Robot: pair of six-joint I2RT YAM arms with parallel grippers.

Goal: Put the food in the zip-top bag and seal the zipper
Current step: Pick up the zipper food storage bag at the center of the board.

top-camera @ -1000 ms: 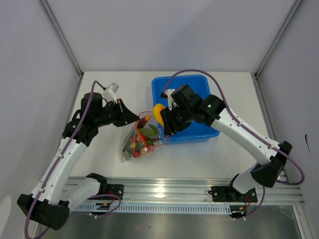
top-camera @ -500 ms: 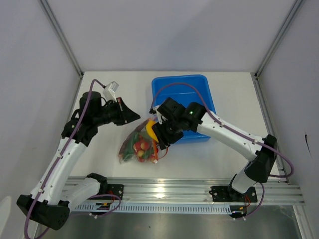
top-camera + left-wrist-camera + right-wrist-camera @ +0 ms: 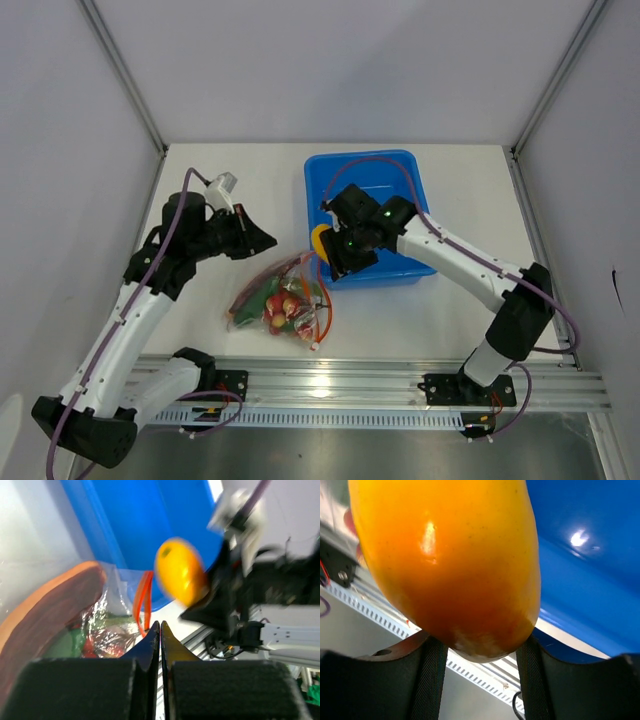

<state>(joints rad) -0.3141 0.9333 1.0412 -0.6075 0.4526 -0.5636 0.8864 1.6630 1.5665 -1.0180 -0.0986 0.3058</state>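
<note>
The right gripper (image 3: 327, 250) holds the orange-yellow piece (image 3: 445, 560) between its half-spread fingers, and the piece's long axis sticks out past the fingertips. It hangs over the near left corner of the blue bin (image 3: 400, 170), just beyond the bag's mouth. The bag (image 3: 262, 290) lies on the table (image 3: 220, 200) with its long axis nearly left to right. Its orange-red zipper (image 3: 326, 305) is at the right end, toward the bin, and red and green food (image 3: 285, 305) is inside. The left gripper (image 3: 268, 240) is fully closed high above the table, clear of the bag.
</note>
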